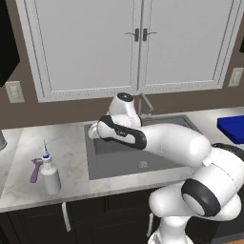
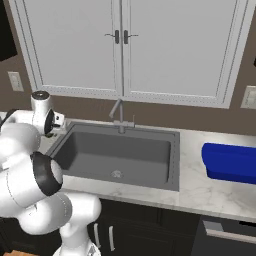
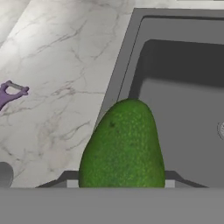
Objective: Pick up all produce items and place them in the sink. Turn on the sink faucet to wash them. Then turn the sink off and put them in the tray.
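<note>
the gripper (image 3: 122, 186) hangs over the left rim of the sink (image 3: 183, 109), above the line where the marble counter (image 3: 65, 65) meets the basin wall. an avocado (image 3: 122, 144), green with a pebbled skin, sits between the two finger tips. the jaws stand partly open and are closed on its sides, so the fruit is off every surface. in the hand view its upper end overlaps the sink's rim edge.

the sink basin (image 2: 120, 152) is dark grey and has nothing lying in it. a round silver drain (image 2: 116, 174) sits in its floor. the basin floor offers free room to the right of the held fruit.

the faucet (image 2: 119, 116) stands at the back rim, stem upright, spout angled over the basin.

left of the sink, a white spray bottle (image 1: 49, 174) with a blue cap stands on the counter near its front edge. a purple peeler (image 1: 35, 169) lies just beside it. both are well apart from the gripper.

the blue tray (image 2: 230, 162) rests on the counter right of the sink, well apart from the basin rim. whether it holds anything cannot be told.
</note>
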Tool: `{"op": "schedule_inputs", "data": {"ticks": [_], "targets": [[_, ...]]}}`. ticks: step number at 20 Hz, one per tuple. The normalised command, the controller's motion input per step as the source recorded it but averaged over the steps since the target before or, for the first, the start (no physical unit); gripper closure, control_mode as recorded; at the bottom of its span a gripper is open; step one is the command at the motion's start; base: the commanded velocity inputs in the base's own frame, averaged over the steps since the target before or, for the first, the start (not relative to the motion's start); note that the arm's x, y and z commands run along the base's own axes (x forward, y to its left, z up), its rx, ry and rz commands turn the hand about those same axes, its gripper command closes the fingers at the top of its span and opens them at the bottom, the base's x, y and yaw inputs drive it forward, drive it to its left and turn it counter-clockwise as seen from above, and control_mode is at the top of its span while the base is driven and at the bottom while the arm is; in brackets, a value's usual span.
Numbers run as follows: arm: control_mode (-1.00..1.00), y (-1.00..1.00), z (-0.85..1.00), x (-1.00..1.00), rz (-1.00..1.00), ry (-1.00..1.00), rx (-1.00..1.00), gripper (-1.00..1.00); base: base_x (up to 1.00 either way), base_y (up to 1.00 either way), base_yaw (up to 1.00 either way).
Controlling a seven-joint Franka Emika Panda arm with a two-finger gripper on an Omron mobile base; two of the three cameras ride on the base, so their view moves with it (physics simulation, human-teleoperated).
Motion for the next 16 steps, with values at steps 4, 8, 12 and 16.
{"op": "schedule_inputs", "data": {"ticks": [4,8,12,16], "targets": [[-1.0,-0.77,0.0,0.0,0.06,0.0,0.0,1.0,0.0,0.0,0.0],[-1.0,-0.64,-0.05,0.0,0.02,0.02,-0.04,1.0,0.0,0.0,0.0],[-1.0,-0.52,-0.21,0.05,0.0,0.07,-0.05,1.0,0.0,0.0,0.0],[-1.0,-0.47,-0.4,0.1,0.0,0.05,-0.07,1.0,0.0,0.0,0.0]]}}
